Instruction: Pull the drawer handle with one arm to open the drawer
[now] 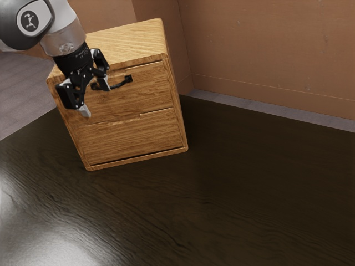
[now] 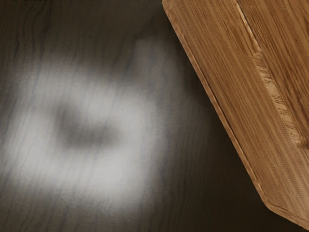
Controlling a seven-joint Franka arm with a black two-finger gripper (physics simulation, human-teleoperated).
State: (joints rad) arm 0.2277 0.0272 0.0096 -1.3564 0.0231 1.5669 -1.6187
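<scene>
Approach to the handle. The cabinet [image 1: 128,37] stands on the dark bench [image 1: 233,199] toward the exterior view's left, close to the wall. Its upper drawer [image 1: 147,91] lies flush with the front, not yet drawn out, and carries a black handle [image 1: 117,82] across its face. The jaws stand well apart and hold nothing. They hover at the handle's end toward the exterior view's left, one finger above the bar and one below it — whether either touches the bar cannot be read from this angle. To do the step well, the jaws should probably shift along the bar toward its middle and close until both fingers bear on it. The pull should then run straight out, square to the front — a skewed pull would likely bind the drawer or drag the cabinet. The arm [image 1: 61,39] enters from the upper left, its hand tilted down toward the drawer; the wrist view looks past the cabinet's front onto the bench
</scene>
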